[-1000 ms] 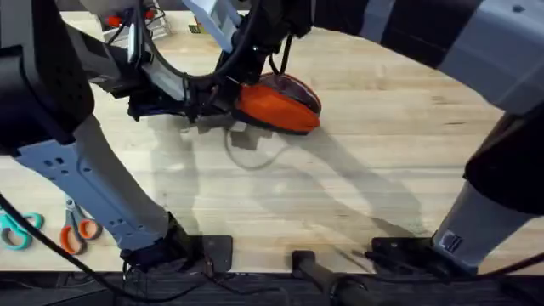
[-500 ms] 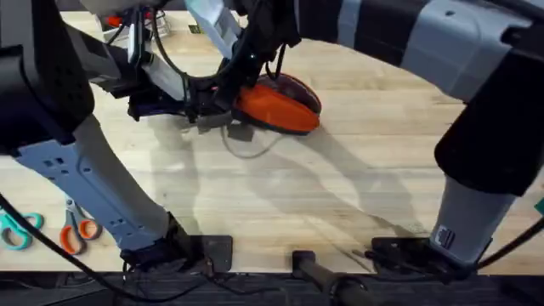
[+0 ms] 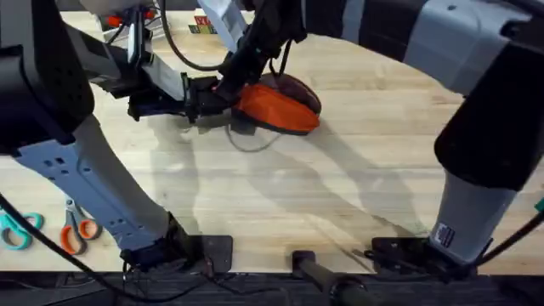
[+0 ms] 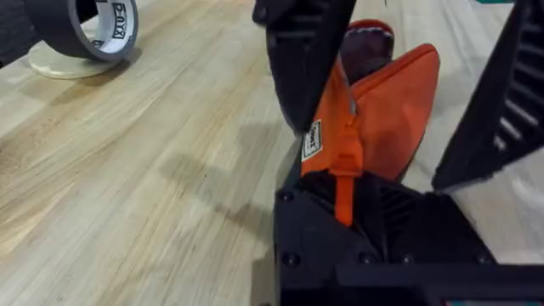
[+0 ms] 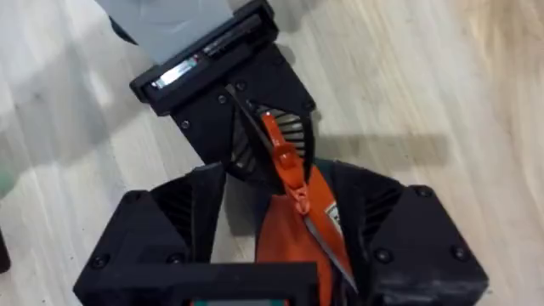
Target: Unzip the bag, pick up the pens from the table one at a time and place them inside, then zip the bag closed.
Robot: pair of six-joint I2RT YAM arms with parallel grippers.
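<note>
Bag [image 3: 276, 108] pinched at one end by the closed left gripper [image 4: 344, 200] — right gripper [image 5: 285, 183] still open — fabric may slip if zipper jams.

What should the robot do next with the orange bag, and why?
Probably slide the zipper along. Both grippers, left and right, meet at one end of the bag, with its orange zip tab between the fingers, and the far end gapes open.
</note>
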